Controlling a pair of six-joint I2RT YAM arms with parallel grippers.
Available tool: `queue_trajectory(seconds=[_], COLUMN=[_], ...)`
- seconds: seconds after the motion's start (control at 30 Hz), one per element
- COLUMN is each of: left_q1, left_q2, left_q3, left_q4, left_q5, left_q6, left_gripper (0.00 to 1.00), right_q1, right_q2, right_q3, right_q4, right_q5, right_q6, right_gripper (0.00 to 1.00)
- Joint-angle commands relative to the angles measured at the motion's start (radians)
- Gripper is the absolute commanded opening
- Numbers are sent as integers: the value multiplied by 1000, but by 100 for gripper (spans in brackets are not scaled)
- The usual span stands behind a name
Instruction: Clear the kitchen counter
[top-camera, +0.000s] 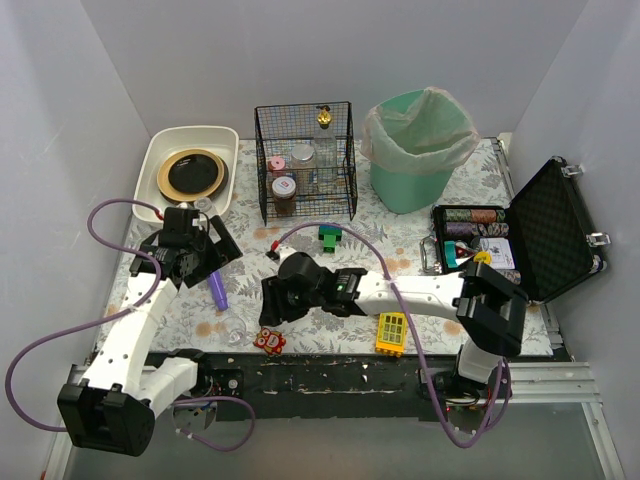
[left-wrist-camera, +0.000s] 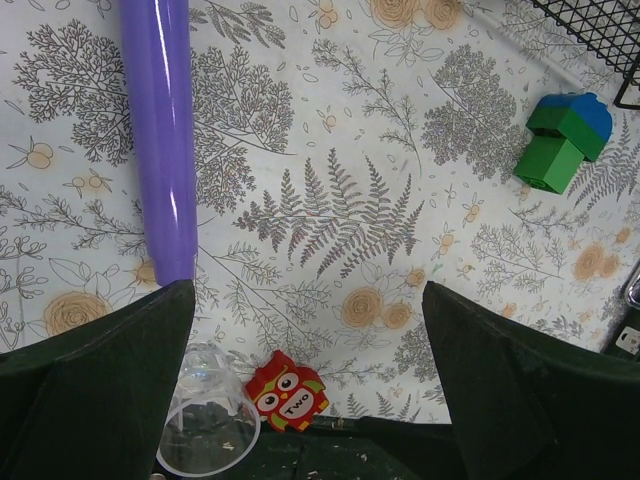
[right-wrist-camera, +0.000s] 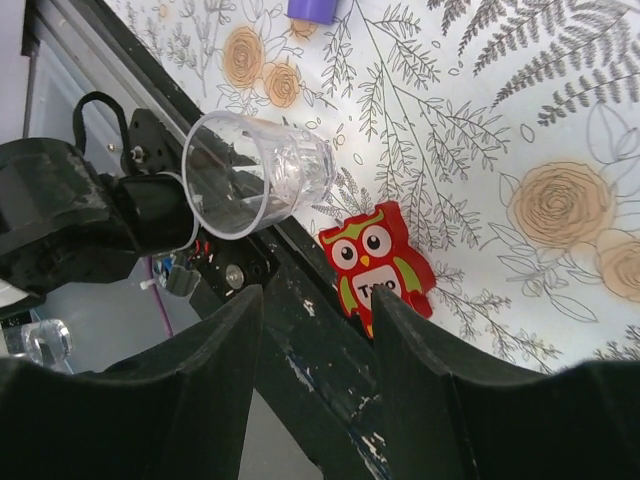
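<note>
Left gripper (left-wrist-camera: 308, 320): jaws wide apart and empty above the kitchen counter (left-wrist-camera: 330, 200), whose printed cloth lies under both arms. A purple tube (left-wrist-camera: 158, 140) lies ahead of its left finger, a clear cup (left-wrist-camera: 205, 425) stands upright beside that finger, and an owl tile (left-wrist-camera: 287, 392) sits below the gap. Right gripper (right-wrist-camera: 315, 330): jaws slightly apart and empty, the owl tile just ahead of its right finger.

Bright, diffuse light from above covers the kitchen counter (top-camera: 410, 232) evenly, leaving only faint soft shadows near its front edge. A thin glare streak runs down the purple tube (left-wrist-camera: 158, 140), and the clear cup (right-wrist-camera: 265, 170) at the front edge carries small highlights. The print is sharp, while the left gripper (left-wrist-camera: 308, 290) and right gripper (right-wrist-camera: 318, 292) show as near-black, slightly blurred shapes.
</note>
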Motion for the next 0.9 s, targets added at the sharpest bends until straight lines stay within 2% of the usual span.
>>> queue_trajectory(seconds=[0.0,0.27,0.53,0.87], left_q1=[-1,-1,-1,-1], left_q2=[-46,-75,-79,-79], left_q3=[2,-27,-21,-18], left_q4=[-21,-24,-36,-39], left_q5=[8,11,1,-4], left_q6=[17,22,25,30], left_gripper=[98,98,98,98], right_q1=[34,47,47,47], right_q2=[60,140,215,298], right_q3=[96,148,231,296], right_q4=[91,114,23,-35], right_q5=[-25,-22,30,75], right_q6=[37,91,95,89], right_gripper=[56,56,54,48])
